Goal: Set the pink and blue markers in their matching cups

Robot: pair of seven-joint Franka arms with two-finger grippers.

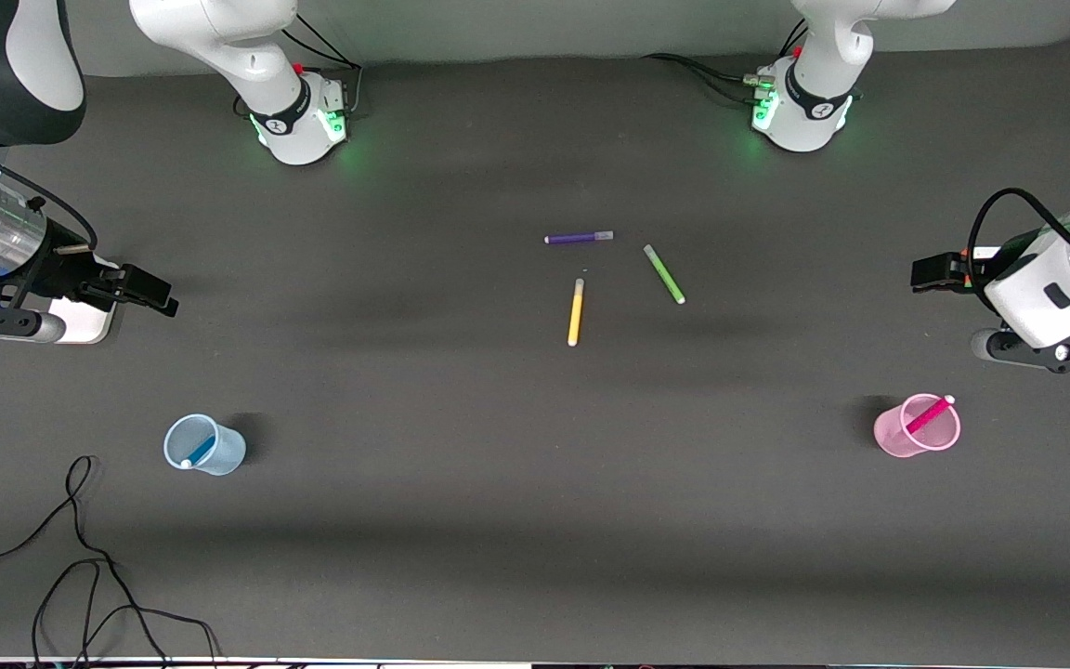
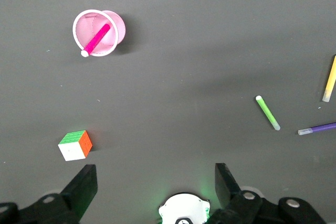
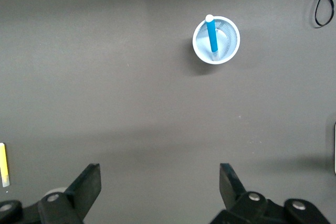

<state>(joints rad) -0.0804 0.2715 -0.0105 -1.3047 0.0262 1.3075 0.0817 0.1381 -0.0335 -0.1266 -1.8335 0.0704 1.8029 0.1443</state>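
Pink marker (image 1: 928, 415) leans in the pink cup (image 1: 897, 441), blue marker (image 1: 202, 450) in the blue cup (image 1: 224, 455), both near the front camera. Left hand (image 1: 927, 272) and right hand (image 1: 156, 290) hang spread, empty. Light cups could tip if brushed, seemingly.

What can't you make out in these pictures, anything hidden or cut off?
- Blue marker: lower end blurred through the blue cup wall, front view.
- Pink marker: tip hidden inside the pink cup, left wrist view.
- Yellow marker: cut by the right wrist view's edge.
- Puzzle cube: unseen in the front view.
- Black cable: runs off the front view's edge.
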